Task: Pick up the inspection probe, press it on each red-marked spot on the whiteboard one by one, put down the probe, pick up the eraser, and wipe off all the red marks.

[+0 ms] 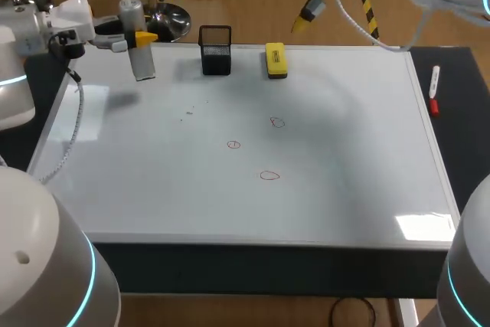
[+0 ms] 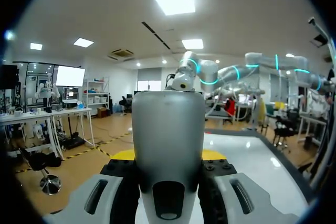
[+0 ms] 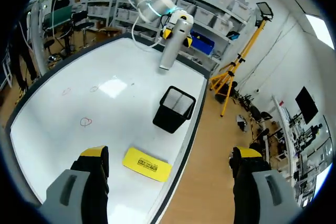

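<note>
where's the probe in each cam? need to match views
Head view: probe upright near the whiteboard's far left corner, clamped in the left gripper.
Left wrist view: probe fills the middle, just ahead of the camera.
Right wrist view: probe beyond the black mesh holder, across the whiteboard.
Shared landmark: the whiteboard, in all three.

A dark table (image 1: 467,135) is showing beyond the right and near edges of the whiteboard (image 1: 344,151). Light is glaring in a bright patch (image 1: 421,225) at its near right corner.
</note>
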